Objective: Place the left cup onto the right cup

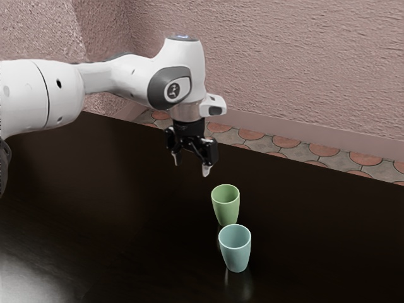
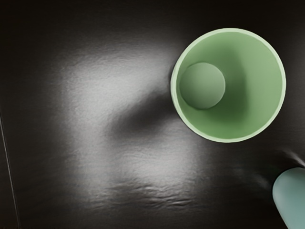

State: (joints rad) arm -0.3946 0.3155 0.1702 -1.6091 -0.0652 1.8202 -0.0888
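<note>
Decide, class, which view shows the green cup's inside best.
The wrist view: it looks almost straight down into the green cup, showing its whole rim, inner wall and floor. The exterior view shows the green cup upright from the side, beside the blue cup, with just a sliver of its inside.

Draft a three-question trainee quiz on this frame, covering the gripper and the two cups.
1. True or false: the gripper is shut on the green cup.
2. The blue cup stands: A) inside the green cup; B) upright on the table, apart from the green cup; C) tipped on its side.
3. What lies inside the green cup?
Key: 1 false, the gripper is open and holds nothing; 2 B; 3 nothing, it is empty.
</note>
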